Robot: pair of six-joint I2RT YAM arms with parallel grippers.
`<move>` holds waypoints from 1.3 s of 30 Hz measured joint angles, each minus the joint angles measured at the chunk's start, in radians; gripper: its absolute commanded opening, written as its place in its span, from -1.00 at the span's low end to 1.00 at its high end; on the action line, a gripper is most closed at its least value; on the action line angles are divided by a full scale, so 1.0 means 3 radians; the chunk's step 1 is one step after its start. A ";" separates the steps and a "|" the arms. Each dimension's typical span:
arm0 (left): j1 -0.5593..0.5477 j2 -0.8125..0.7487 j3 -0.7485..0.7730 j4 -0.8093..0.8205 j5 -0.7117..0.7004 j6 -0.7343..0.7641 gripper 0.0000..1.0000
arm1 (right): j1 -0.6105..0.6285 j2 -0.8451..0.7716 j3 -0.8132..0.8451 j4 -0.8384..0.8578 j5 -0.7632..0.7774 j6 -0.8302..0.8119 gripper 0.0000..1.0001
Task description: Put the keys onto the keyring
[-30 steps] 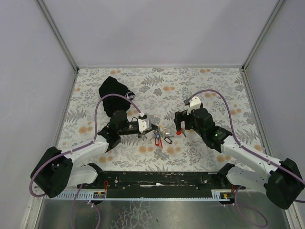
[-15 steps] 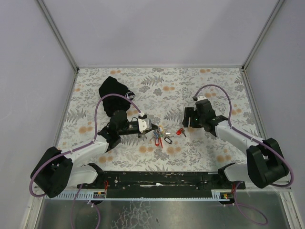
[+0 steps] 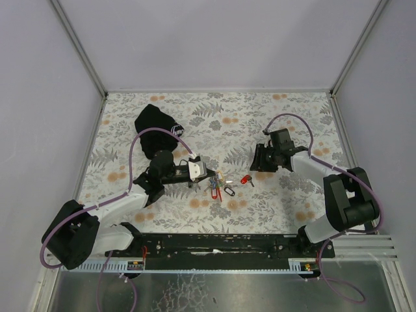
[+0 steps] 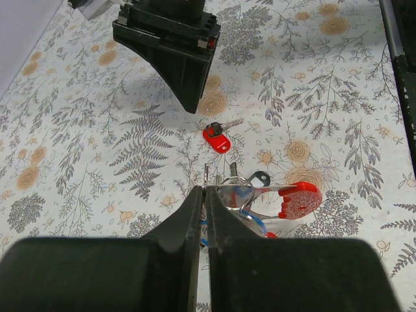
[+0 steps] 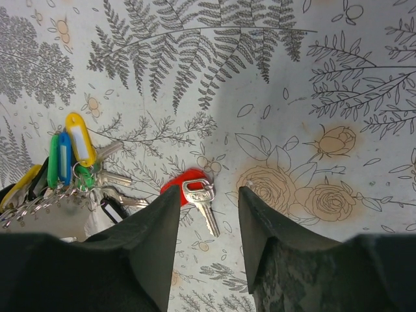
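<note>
My left gripper (image 3: pixel 207 174) is shut on the metal keyring (image 4: pixel 237 192), pinching it at the fingertips well above the table. Several keys with yellow, green and blue tags (image 5: pixel 65 153) hang from the ring in a bunch (image 3: pixel 218 187). A single key with a red tag (image 5: pixel 195 192) lies loose on the table (image 3: pixel 246 179), to the right of the bunch. My right gripper (image 5: pixel 208 192) hovers above and behind that key, open, with nothing between its fingers. In the left wrist view the red-tagged key (image 4: pixel 216 138) lies beyond the ring, below the right gripper's black body (image 4: pixel 175 45).
A black cloth pouch (image 3: pixel 156 123) with a white logo lies at the back left of the flowered table cover (image 3: pixel 292 110). A red-handled metal clip (image 4: pixel 299 198) lies against the ring. White walls close the table in on three sides.
The right gripper has come down toward the red-tagged key, which stays on the table. Its jaws have narrowed. The left arm has not moved.
</note>
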 measured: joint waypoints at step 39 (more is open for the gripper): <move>0.0013 0.0006 0.0001 0.0000 0.0001 0.0000 -1.00 | -0.0135 0.0543 0.0076 0.0106 -0.0581 -0.0048 -0.49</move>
